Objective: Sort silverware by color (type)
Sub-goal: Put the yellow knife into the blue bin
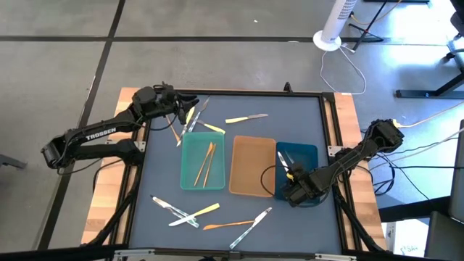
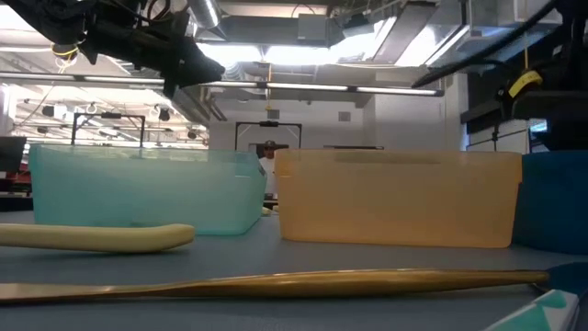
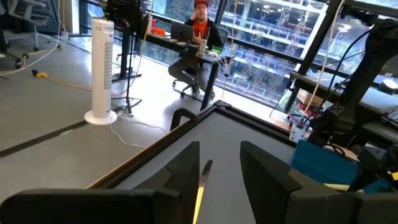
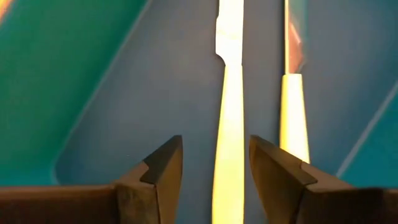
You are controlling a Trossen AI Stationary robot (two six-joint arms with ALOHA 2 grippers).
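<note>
The right gripper [image 4: 212,171] hangs low inside the dark-blue rectangular tray [image 1: 310,154] at the table's right, its jaws parted and straddling the handle of a slim yellow-handled, silver-tipped knife [image 4: 229,118] that lies flat on the tray floor; whether the pads touch it cannot be told. A second yellow-handled utensil [image 4: 293,115] lies just beside it. Such a thin, stiff, light piece will likely slip on smooth plastic, so the mid-handle is the safest hold. The left gripper [image 3: 216,177] sits raised near the table's far-left corner, fingers apart and empty. Two gold utensils [image 1: 206,163] rest in the teal tray [image 1: 187,156]; others lie scattered on the mat.
</note>
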